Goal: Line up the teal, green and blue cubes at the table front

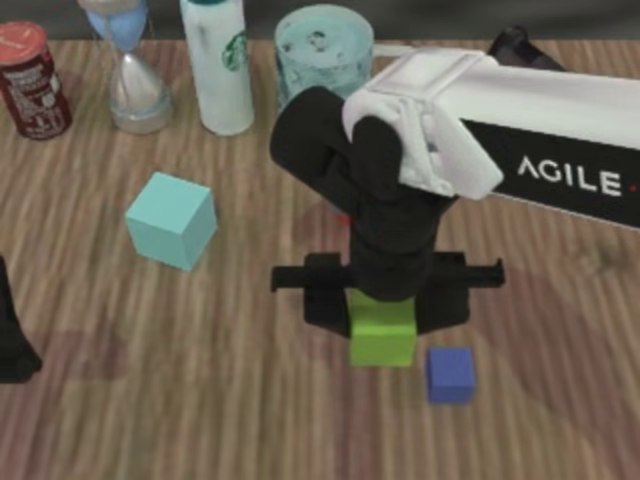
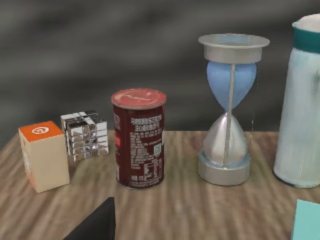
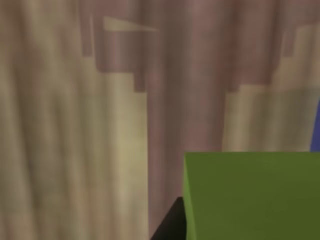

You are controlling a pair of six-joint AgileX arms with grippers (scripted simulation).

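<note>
The right gripper sits directly over the green cube near the surface front, with the blue cube just beside it; whether its jaws pinch it, I cannot tell. The teal cube lies well apart to the left. The arm reads "AGILE"; the left gripper idles at the left edge.

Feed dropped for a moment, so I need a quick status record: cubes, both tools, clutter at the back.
green cube: under right tool, near table front
blue cube: just right of green, apart
teal cube: left of centre, farther back
left tool: parked at left edge
back row: red can, hourglass, white bottle, teal mug
</note>
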